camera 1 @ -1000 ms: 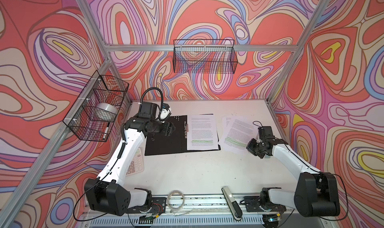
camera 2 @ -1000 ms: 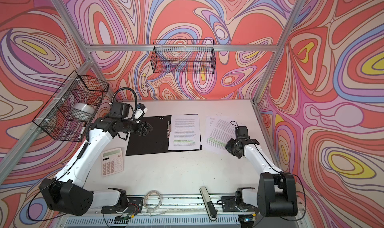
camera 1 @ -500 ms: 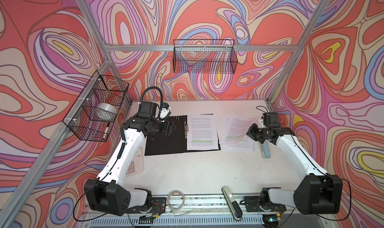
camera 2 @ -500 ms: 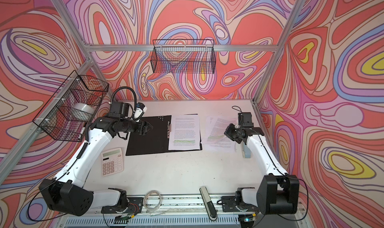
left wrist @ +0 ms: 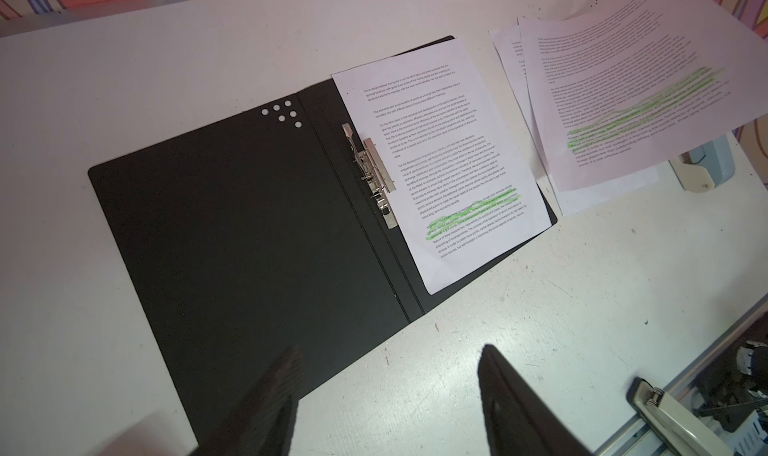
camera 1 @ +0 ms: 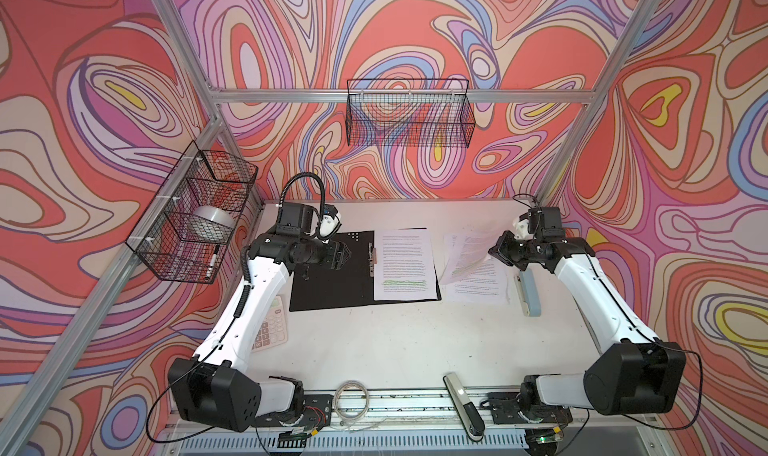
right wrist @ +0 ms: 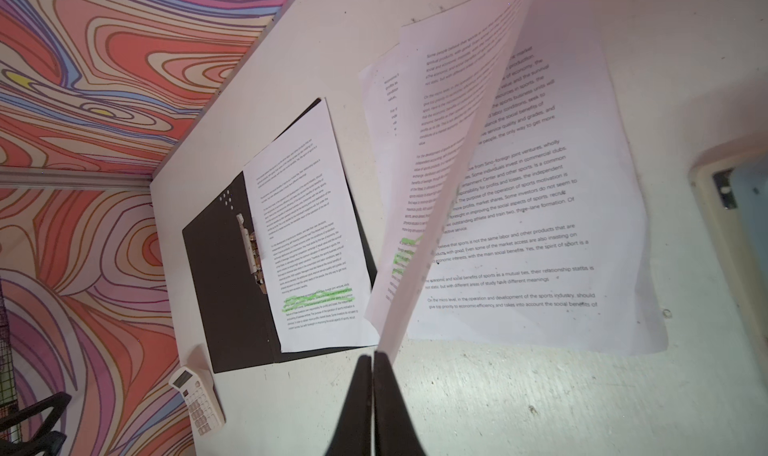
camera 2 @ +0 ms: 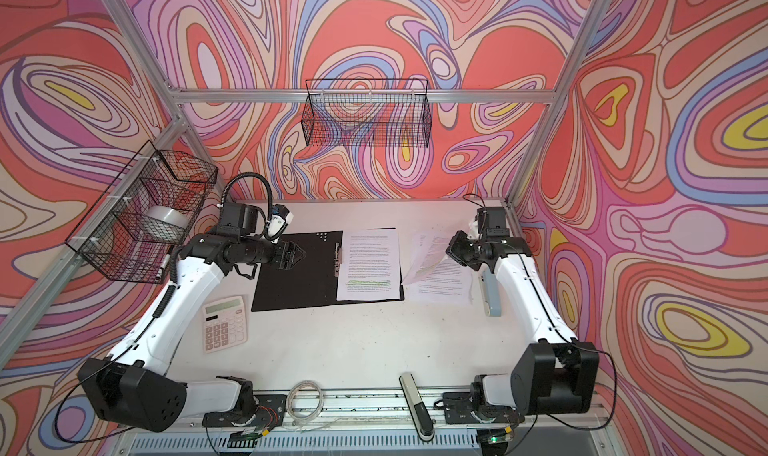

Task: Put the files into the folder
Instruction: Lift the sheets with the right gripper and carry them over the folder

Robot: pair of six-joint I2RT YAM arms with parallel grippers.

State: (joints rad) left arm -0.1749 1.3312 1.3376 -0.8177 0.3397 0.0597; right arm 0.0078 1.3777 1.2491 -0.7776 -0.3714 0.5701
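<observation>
The folder [camera 1: 328,275] [camera 2: 291,279] lies open on the table, black inside, with a metal spine clip. One of the files [camera 1: 405,263] [left wrist: 449,163] lies flat on its right half. My right gripper [camera 1: 502,250] [right wrist: 372,356] is shut on the edge of a second sheet [camera 1: 467,254] [right wrist: 436,184], which hangs curled above another sheet [camera 1: 478,285] [right wrist: 540,225] on the table, right of the folder. Over the folder's left half my left gripper [camera 1: 343,256] [left wrist: 391,348] hovers open, holding nothing.
A calculator [camera 1: 272,325] lies at the left by the left arm. A blue-grey stapler [camera 1: 528,292] sits right of the loose sheets. A second stapler [camera 1: 463,406] and a tape coil [camera 1: 351,400] rest at the front edge. Wire baskets [camera 1: 195,221] [camera 1: 409,113] hang on the walls.
The right gripper has risen and moved back from the table, lifting a sheet off the loose pile; the blue-grey stapler now shows. The left arm has stayed put.
</observation>
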